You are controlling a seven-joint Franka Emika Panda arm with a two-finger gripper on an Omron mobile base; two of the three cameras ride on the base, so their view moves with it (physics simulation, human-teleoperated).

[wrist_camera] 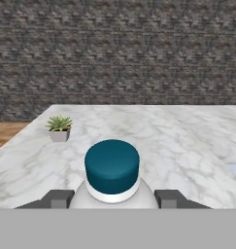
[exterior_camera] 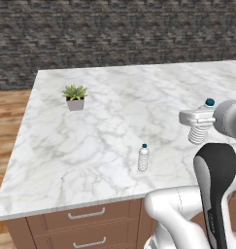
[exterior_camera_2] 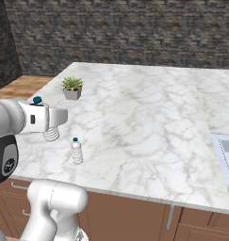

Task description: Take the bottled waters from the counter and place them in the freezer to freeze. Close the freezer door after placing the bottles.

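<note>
From the left base view, my tool [exterior_camera: 201, 118] is closed around the neck of one bottled water [exterior_camera: 199, 132], just under its teal cap. The ribbed body hangs below the tool, and from the gap beneath it I judge the bottle to be off the bench [exterior_camera: 90, 146], near the right side of the slab. The second bottled water [exterior_camera: 143, 158] stands upright on the marble, near the front edge and to the left of my tool. A potted plant [exterior_camera: 75, 97] sits well apart toward the far left corner.

From the right base view, the tool [exterior_camera_2: 52, 117] shows the same grip, with the teal cap peeking up behind it and the ribbed bottle [exterior_camera_2: 51, 133] beneath. The standing bottle [exterior_camera_2: 77, 151] is just beside it on the bench [exterior_camera_2: 149, 122], untouched. The plant [exterior_camera_2: 72, 88] is farther back.

From the hand view, the held bottle's cap [wrist_camera: 112, 167] sits squarely between my two fingertips [wrist_camera: 58, 198], which press on the bottle's shoulders.

As I judge it, the task is at an early stage: one bottle is in hand but not yet carried to the freezer, the other waits on the bench, and the freezer door is left to close after both are in.
</note>
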